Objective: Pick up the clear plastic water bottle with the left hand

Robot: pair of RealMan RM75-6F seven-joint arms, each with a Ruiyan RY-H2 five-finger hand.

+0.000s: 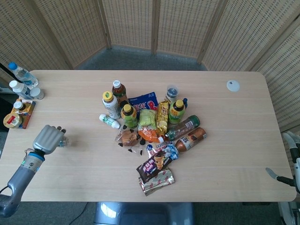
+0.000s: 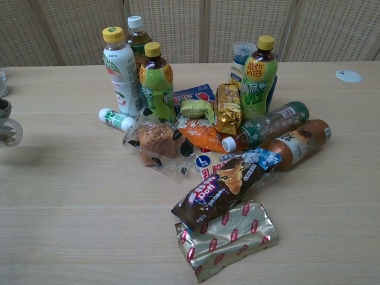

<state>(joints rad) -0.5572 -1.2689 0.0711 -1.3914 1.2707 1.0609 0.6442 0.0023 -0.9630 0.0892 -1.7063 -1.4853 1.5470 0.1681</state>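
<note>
head view shows the left hand [image 1: 47, 138] near the left edge of the worktop [image 1: 93, 173], its fingers curled around the clear plastic water bottle [image 1: 62, 140], of which only a small clear end pokes out on the hand's right side. the hand is clenched on the bottle. in the chest view the same bottle [image 2: 9, 132] shows at the far left edge of the picture, its round clear end facing the camera, with a soft shadow on the wood beneath it; the hand itself is almost wholly cut off there. whether the bottle is clear of the wood cannot be told for sure.

a wide bare stretch of worktop lies between the hand and the pile of snacks and drinks [image 1: 152, 129] in the middle. behind the hand, along the left edge, stand a few small bottles [image 1: 21, 83] and a small box with jars [image 1: 18, 114]. bare wood runs from the hand to the near edge. a white round disc [image 1: 233, 85] sits far off near the back right corner.

the right hand shows at the right border, wide open.
</note>
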